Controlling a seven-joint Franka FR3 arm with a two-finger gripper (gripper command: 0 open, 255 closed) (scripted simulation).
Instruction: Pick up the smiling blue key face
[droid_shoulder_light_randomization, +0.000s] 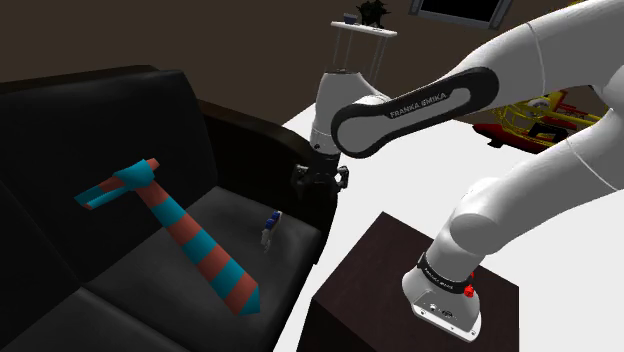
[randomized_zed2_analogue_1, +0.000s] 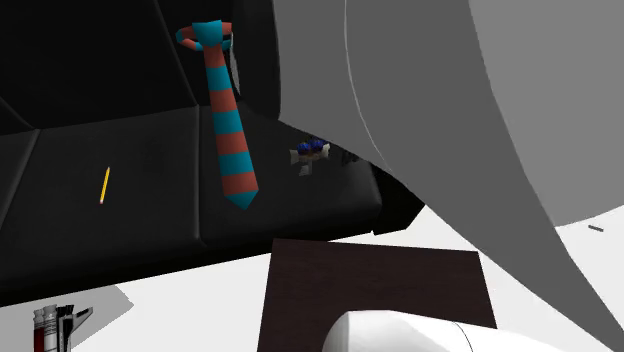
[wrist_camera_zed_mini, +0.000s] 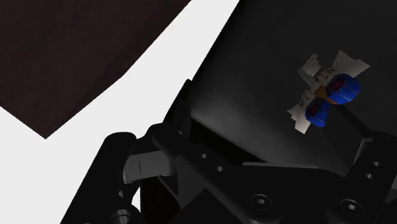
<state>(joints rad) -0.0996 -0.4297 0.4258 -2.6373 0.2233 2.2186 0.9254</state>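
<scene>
- Shoulder view: the black sofa (droid_shoulder_light_randomization: 60, 130) looked smooth and faintly glossy. A flat tie (droid_shoulder_light_randomization: 190, 235), banded teal and brick red, ran slantwise across the seat to a pointed tip. The small blue key face (droid_shoulder_light_randomization: 270, 228) lay on the seat near that tip, apart from it. The gripper (droid_shoulder_light_randomization: 320, 183) hung over the sofa's dark armrest, near the toy.
- Second exterior view: the key face (randomized_zed2_analogue_1: 312, 150) sat near the cushion's front edge, beside the tie (randomized_zed2_analogue_1: 228, 120). A thin yellow pencil (randomized_zed2_analogue_1: 104, 186) lay well apart. The boxy dark-brown stand (randomized_zed2_analogue_1: 370, 290) stood on white floor.
- Wrist view: the gripper (wrist_camera_zed_mini: 280, 121) had its fingers spread, pinching nothing. Beyond them lay the key face (wrist_camera_zed_mini: 327, 92), with rounded blue lobes and jagged white flaps.
</scene>
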